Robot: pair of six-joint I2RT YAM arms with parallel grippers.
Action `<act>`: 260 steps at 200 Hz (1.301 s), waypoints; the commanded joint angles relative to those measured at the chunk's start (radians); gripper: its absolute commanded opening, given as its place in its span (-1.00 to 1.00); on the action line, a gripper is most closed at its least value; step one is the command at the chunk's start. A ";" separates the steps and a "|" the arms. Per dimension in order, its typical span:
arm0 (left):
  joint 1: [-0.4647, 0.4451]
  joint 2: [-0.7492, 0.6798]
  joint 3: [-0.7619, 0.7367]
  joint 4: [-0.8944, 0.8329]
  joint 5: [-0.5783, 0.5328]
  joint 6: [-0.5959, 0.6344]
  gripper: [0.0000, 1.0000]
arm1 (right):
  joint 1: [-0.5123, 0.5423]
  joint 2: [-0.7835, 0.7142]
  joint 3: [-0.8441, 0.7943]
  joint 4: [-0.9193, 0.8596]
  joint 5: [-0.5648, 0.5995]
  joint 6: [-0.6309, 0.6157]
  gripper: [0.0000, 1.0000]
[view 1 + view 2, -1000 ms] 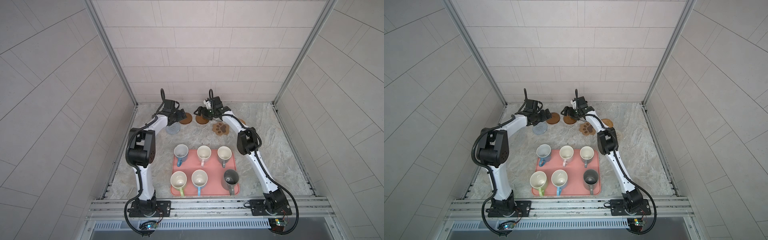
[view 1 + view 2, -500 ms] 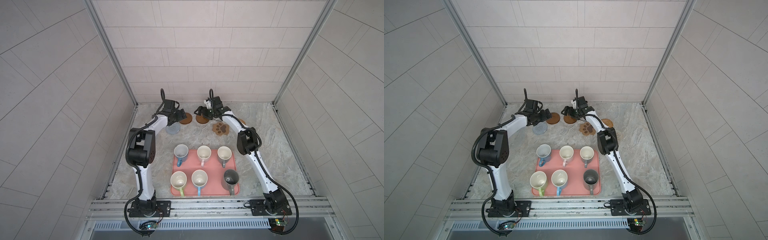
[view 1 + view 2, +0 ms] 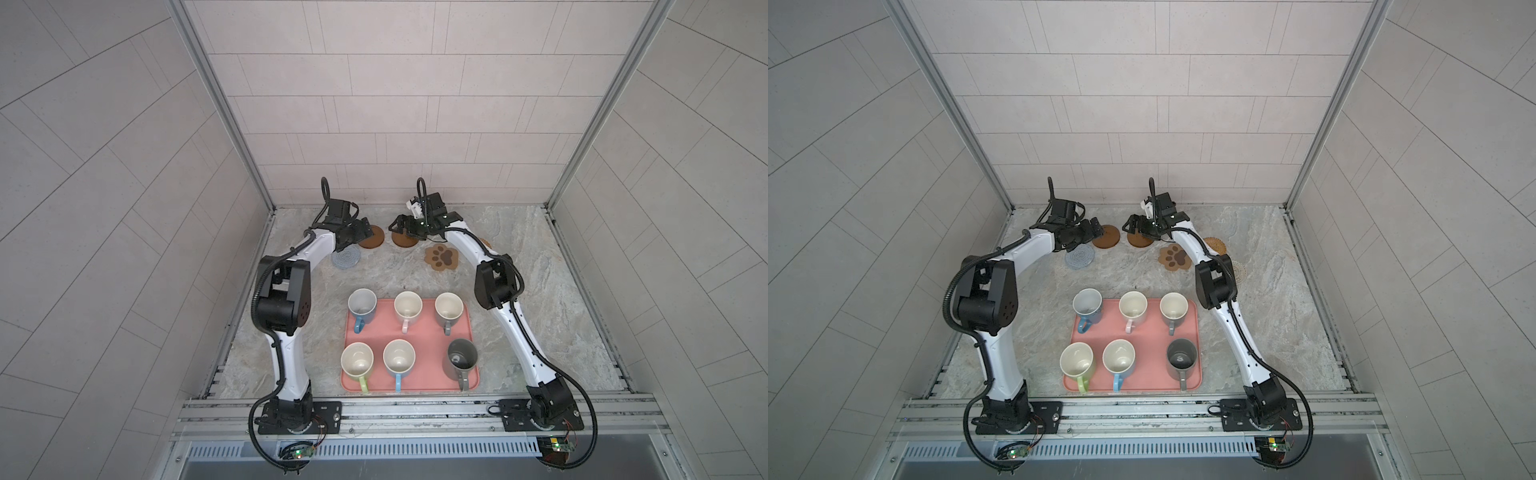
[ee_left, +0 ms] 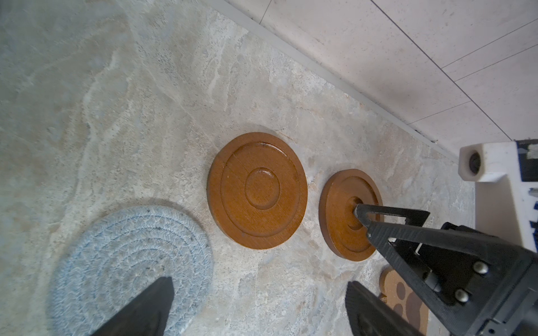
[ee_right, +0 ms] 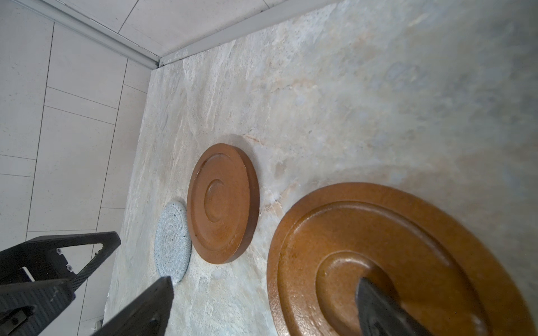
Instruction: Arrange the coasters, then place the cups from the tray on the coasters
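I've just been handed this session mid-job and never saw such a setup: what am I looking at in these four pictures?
Two white robot arms stand at the near edge of a stone-look table. The wide pictures are from two overhead cameras; the close-ups are from cameras on each wrist. The left gripper and right gripper are open, holding nothing, by two brown wooden discs. A grey-blue crochet coaster and paw-shaped coaster lie nearby. Six mugs stand on the pink tray.

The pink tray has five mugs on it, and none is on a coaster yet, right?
Not quite. The tray holds six mugs, not five; both top views show two rows of three. None is on the coasters yet.
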 commanded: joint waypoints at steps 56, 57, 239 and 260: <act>0.004 -0.036 0.028 0.016 0.001 -0.003 1.00 | -0.010 -0.158 -0.009 -0.065 -0.012 -0.055 0.99; 0.004 -0.037 0.028 0.016 0.001 -0.002 1.00 | -0.011 -0.159 -0.010 -0.067 -0.011 -0.057 0.99; 0.004 0.005 0.061 0.076 0.022 -0.047 1.00 | -0.025 -0.412 -0.310 -0.769 0.174 -0.418 0.99; 0.004 0.004 0.060 0.085 0.022 -0.056 1.00 | -0.010 -0.427 -0.356 -0.787 0.169 -0.427 0.99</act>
